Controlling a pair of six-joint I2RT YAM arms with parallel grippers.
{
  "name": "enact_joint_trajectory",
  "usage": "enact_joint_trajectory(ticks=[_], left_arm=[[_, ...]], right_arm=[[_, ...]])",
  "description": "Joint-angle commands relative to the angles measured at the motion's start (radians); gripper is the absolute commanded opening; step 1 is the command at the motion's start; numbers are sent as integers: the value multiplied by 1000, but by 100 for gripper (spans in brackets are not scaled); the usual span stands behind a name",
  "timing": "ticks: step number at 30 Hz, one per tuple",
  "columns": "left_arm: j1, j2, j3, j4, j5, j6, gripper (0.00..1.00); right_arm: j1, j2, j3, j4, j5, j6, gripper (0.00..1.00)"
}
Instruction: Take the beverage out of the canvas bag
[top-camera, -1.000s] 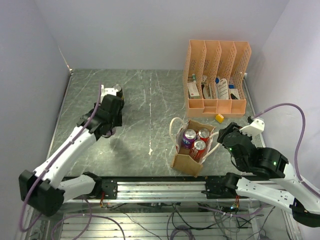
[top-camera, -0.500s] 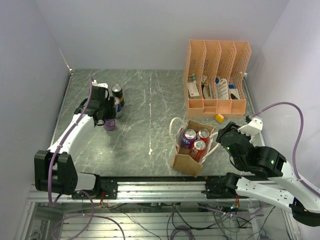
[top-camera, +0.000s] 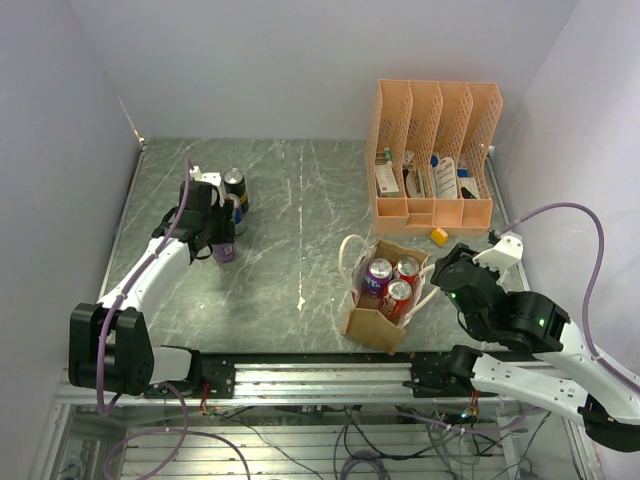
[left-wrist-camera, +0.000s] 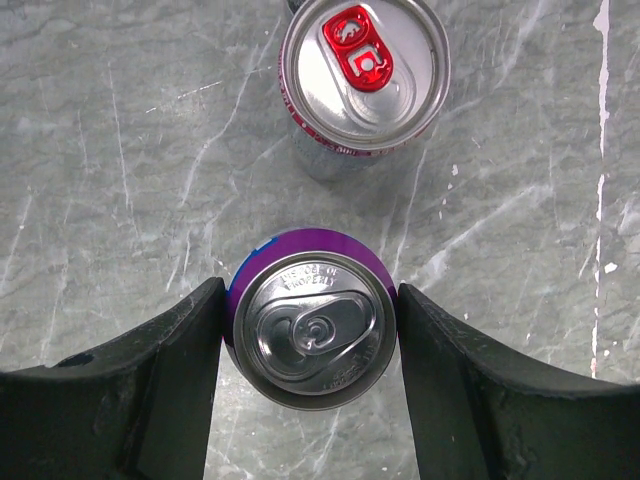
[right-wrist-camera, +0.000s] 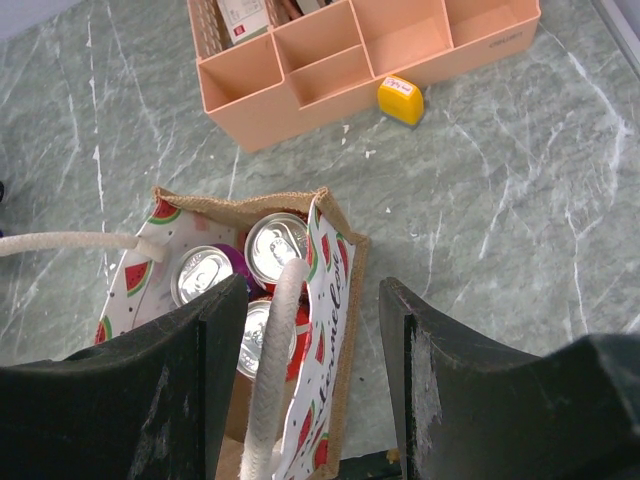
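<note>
The canvas bag stands open at the front centre with three beverage cans upright inside. In the right wrist view its watermelon-print wall and one white rope handle lie between the fingers of my right gripper, which is open and apart from both. A purple can stands on the table at the far left. My left gripper is shut on it, both fingers against its sides.
A silver can with a red tab stands just beyond the purple one. The peach file organizer sits at the back right, a small yellow block in front of it. Walls close in left and right.
My left arm has swung left and down with the purple can, which now stands on the table beside the red-tab can. The right arm has barely moved.
</note>
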Motion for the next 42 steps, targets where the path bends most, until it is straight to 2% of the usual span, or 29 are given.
enact_joint_trajectory(ticks=[1, 14, 25, 27, 29, 30, 31, 32, 33, 42], left_arm=[[0, -18, 13, 119, 20, 20, 7], [1, 1, 7, 122, 19, 8, 7], [1, 40, 30, 87, 18, -18, 15], [3, 55, 50, 55, -12, -58, 21], [15, 79, 87, 3, 0, -91, 30], [18, 87, 97, -9, 10, -97, 41], [19, 88, 101, -14, 22, -98, 63], [21, 87, 105, -19, 37, -95, 76], [21, 80, 104, -21, 46, -93, 82], [20, -63, 77, -37, 27, -65, 84]], right_arm=[[5, -14, 5, 1, 22, 7, 55], [4, -20, 6, 6, 20, 4, 55], [5, -23, 5, 3, 19, 5, 55], [4, -27, 6, 5, 19, 6, 55], [5, -32, 5, 5, 19, 5, 55], [5, -33, 5, 5, 20, 5, 55], [5, -35, 6, 4, 20, 6, 55], [5, -37, 6, 3, 20, 8, 55], [4, -40, 6, 3, 20, 8, 55], [4, -39, 7, 8, 17, 4, 55]])
